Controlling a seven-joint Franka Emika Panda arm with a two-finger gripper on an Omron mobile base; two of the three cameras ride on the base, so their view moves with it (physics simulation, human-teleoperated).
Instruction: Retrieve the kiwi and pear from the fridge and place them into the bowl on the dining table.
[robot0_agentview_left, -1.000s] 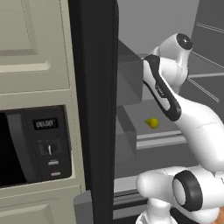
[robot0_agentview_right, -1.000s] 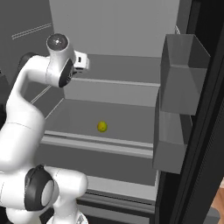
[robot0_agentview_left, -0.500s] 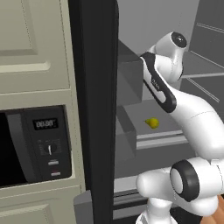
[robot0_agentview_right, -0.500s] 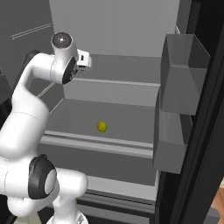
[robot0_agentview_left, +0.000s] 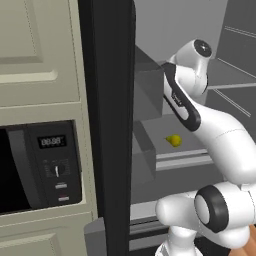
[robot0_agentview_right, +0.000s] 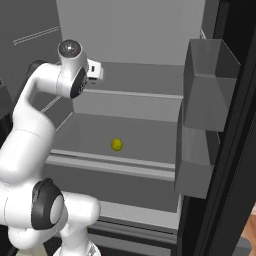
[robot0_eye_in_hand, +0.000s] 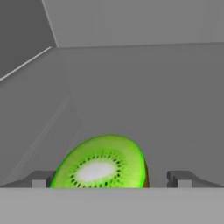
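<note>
From the hand camera I see the kiwi (robot0_eye_in_hand: 103, 162) cut off at its lower edge, so its underside and any contact with the shelf stay hidden from me. Of the gripper (robot0_eye_in_hand: 109, 178) I get just the two finger tips (robot0_eye_in_hand: 40, 178), spread wide either side of the fruit; whether they touch it I cannot tell. In the left base view my own arm covers the hand. The pear (robot0_agentview_right: 117, 144) is too small for me to judge its shape. The microwave (robot0_agentview_left: 37, 167) runs off the left edge.
</note>
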